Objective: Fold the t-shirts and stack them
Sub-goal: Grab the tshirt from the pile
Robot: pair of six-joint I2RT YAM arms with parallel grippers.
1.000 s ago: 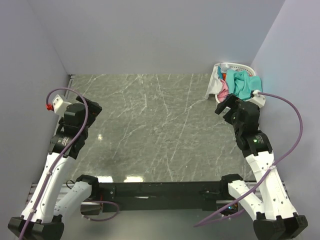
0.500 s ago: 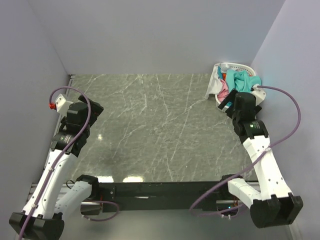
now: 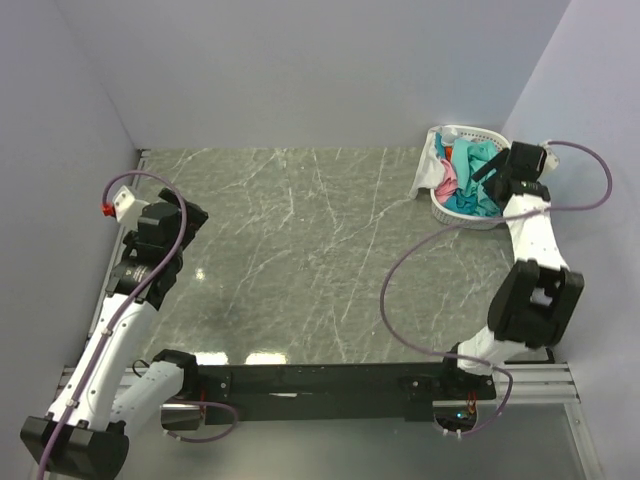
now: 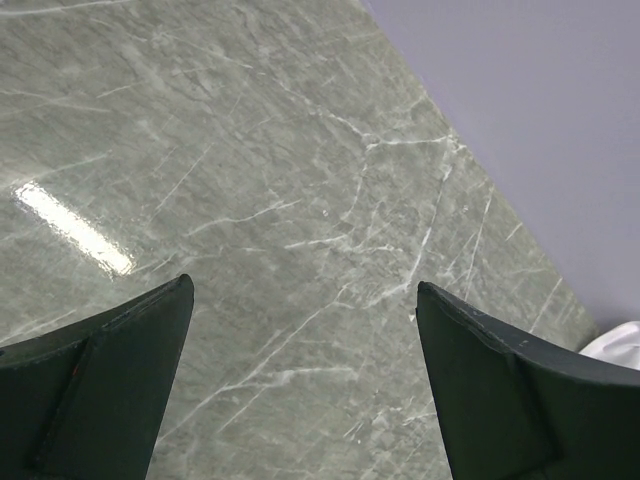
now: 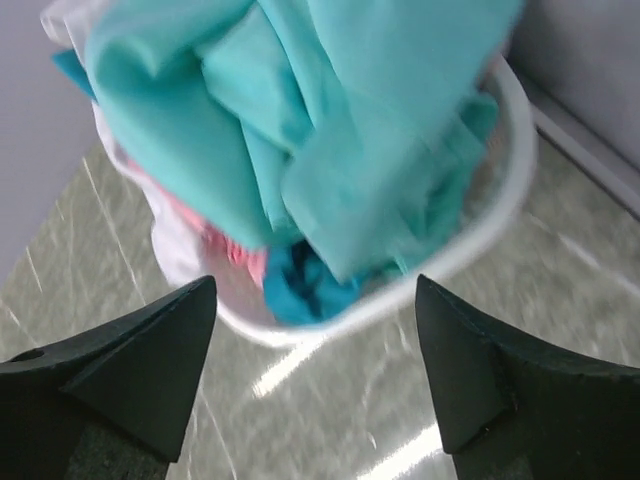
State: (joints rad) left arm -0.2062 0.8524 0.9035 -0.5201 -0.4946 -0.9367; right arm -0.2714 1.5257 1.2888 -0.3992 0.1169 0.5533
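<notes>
Right wrist shows teal t-shirt point(image 5: 330, 150) bunched, its axis unclear

top: overhead, whole table point(image 3: 300, 250) | wrists: close, left table, right basket point(image 5: 520, 160)

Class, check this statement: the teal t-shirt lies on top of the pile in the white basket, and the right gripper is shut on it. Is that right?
Not quite. The teal t-shirt does lie on top in the basket, but the right gripper is not shut on it. It is open, its fingers wide apart and holding nothing. The right wrist view shows this.
</notes>
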